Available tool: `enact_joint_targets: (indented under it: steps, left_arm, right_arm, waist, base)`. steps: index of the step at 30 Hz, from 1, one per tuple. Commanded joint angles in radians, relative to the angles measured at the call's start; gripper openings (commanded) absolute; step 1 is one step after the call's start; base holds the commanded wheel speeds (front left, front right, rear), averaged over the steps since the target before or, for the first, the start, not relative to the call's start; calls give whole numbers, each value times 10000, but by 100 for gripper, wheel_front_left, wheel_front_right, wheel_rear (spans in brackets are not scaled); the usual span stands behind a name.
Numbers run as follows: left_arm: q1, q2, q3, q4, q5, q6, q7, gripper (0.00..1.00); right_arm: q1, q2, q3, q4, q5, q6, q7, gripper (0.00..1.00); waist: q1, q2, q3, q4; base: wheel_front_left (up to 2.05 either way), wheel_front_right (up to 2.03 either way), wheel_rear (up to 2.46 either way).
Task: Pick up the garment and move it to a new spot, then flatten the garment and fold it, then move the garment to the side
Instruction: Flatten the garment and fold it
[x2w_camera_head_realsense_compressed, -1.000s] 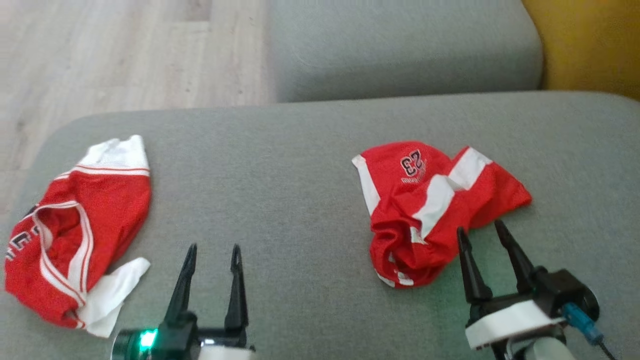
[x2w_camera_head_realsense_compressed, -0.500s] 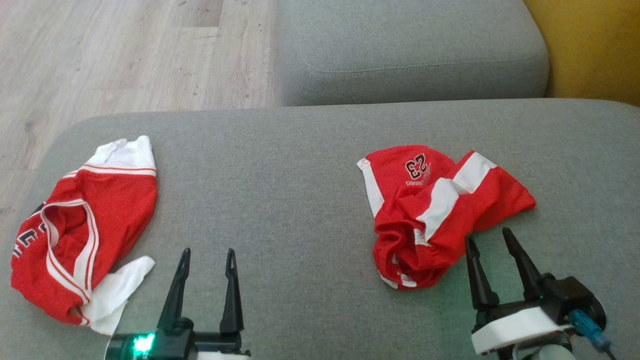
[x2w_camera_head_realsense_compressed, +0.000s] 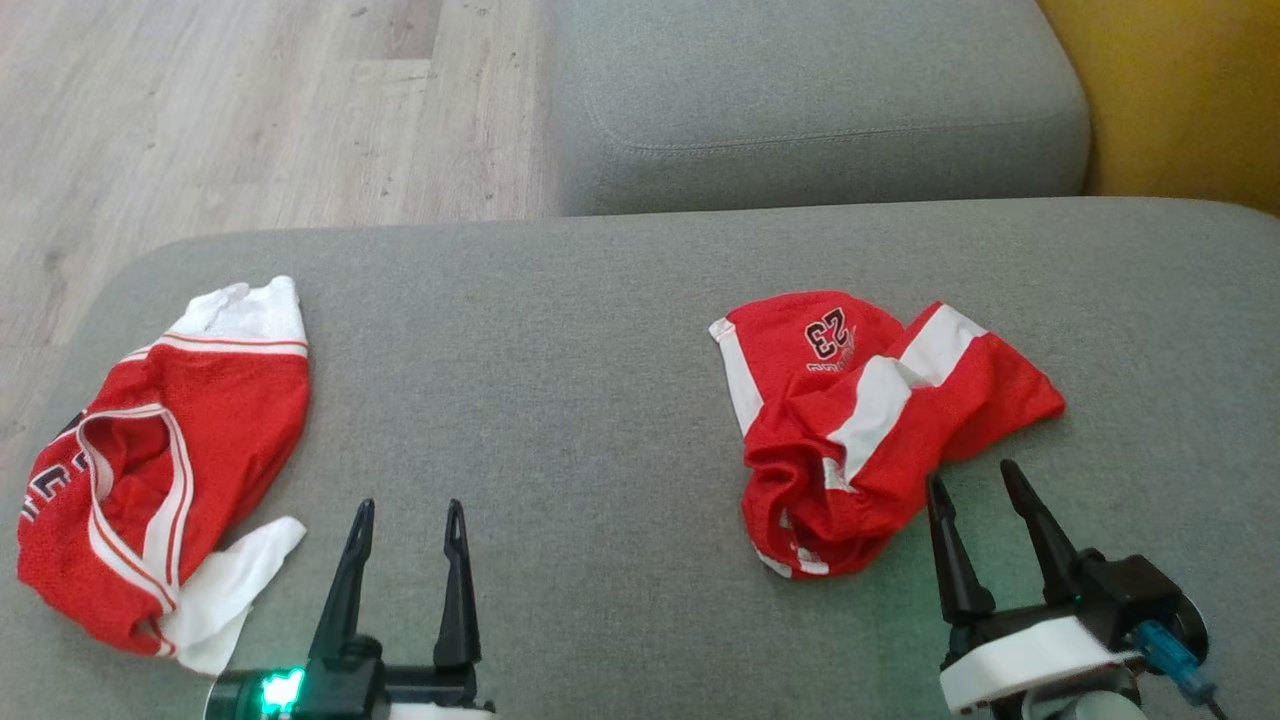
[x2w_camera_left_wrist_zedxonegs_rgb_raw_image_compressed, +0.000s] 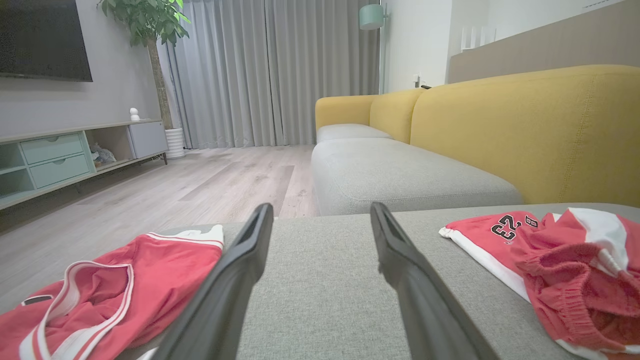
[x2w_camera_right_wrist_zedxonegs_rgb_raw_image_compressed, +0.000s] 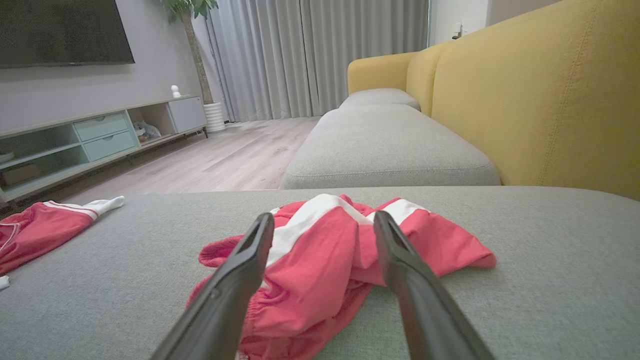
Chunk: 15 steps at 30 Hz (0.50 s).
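The crumpled red shorts (x2w_camera_head_realsense_compressed: 860, 420) lie on the grey cushion (x2w_camera_head_realsense_compressed: 560, 380) just ahead-left of the right pincer (x2w_camera_head_realsense_compressed: 972, 473), wide open and empty, their long axis probably slanting across it; the left pincer (x2w_camera_head_realsense_compressed: 410, 505), open and empty too, is farther.
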<state>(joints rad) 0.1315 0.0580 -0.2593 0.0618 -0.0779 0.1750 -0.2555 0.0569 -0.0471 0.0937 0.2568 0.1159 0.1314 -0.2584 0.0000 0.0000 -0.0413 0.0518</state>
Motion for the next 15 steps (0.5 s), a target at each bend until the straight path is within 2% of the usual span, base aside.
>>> enact_joint_targets:
  steps: [1, 10, 15]
  left_arm:
    - [-425, -76, 340, -261, -2, -21, -62, 100]
    - [-438, -77, 200, -194, -85, -62, -62, 100]
    - [-699, -77, -315, 119, -278, -454, -62, 100]
  right_arm:
    - [-333, -32, 267, -287, 68, -7, -34, 100]
    - [-345, -32, 200, -347, 82, -7, -34, 100]
    - [-397, -32, 305, -376, 43, -7, -34, 100]
  waist:
    - [0, 0, -3, -16]
    - [0, 0, 44, -138]
    - [0, 0, 217, -458]
  base:
    - [0, 0, 0]
    - [0, 0, 0]
    - [0, 0, 0]
